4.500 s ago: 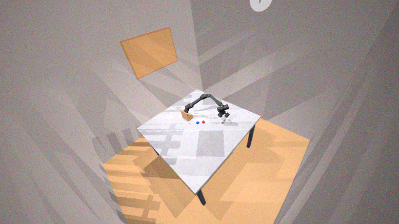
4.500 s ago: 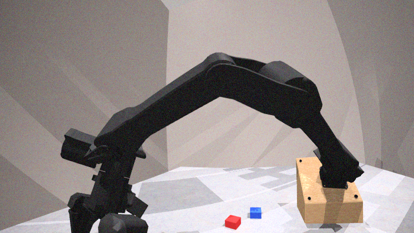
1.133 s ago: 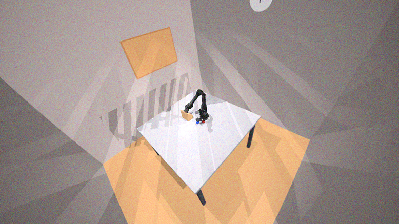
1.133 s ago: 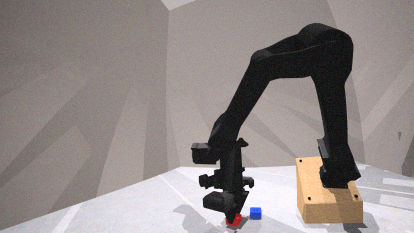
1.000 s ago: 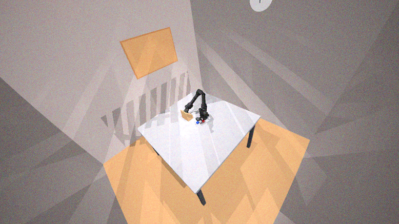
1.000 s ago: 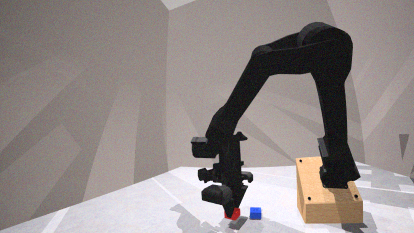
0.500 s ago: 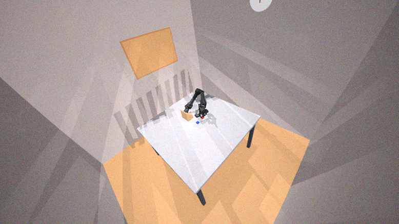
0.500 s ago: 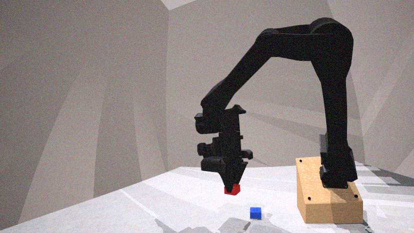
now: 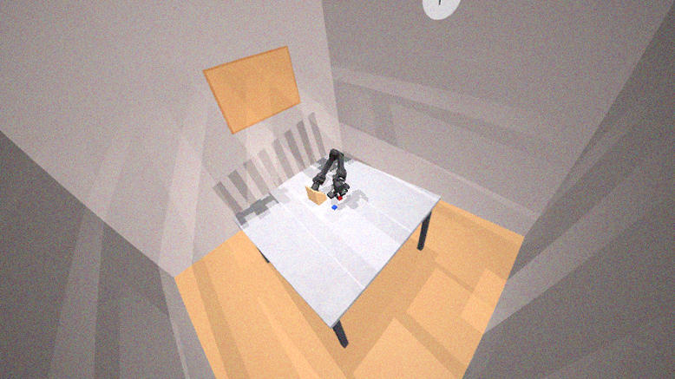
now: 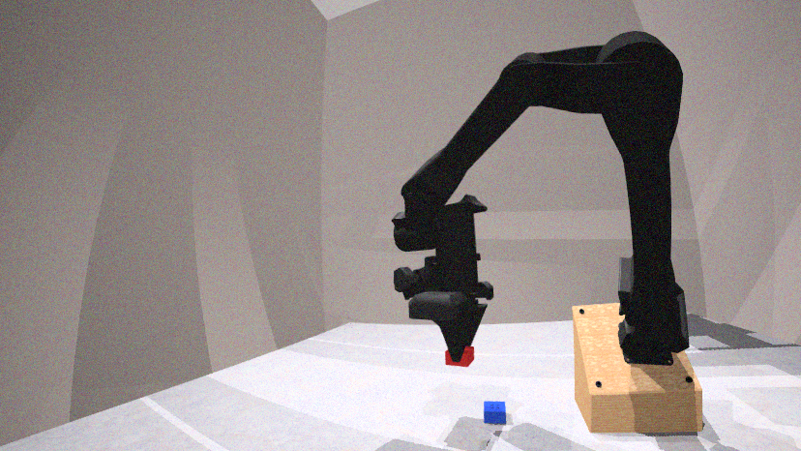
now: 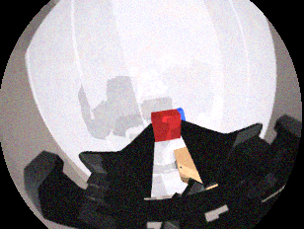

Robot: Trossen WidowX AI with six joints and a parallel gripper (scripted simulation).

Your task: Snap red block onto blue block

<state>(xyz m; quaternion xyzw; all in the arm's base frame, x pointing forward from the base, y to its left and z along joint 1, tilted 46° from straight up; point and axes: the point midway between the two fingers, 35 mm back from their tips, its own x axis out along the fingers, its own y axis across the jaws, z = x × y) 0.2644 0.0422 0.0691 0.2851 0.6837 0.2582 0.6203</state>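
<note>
The red block (image 9: pixel 340 198) (image 10: pixel 465 357) (image 11: pixel 166 126) is held between the fingertips, raised above the table. My gripper (image 10: pixel 458 356) (image 11: pixel 165 123) is shut on it and points down. The blue block (image 9: pixel 334 207) (image 10: pixel 494 412) stands on the table, apart from the red block and lower. In the exterior view it is to the right of and below the gripper, studs up. In the wrist view only a small part of the blue block (image 11: pixel 182 114) shows, just right of the red block; the rest is hidden.
The arm's base is mounted on a wooden block (image 9: pixel 315 196) (image 10: pixel 644 411) (image 11: pixel 186 165), to the right of the blue block in the exterior view. The table (image 9: pixel 327 268) (image 10: pixel 269 395) carries shadows of the arm around the blocks.
</note>
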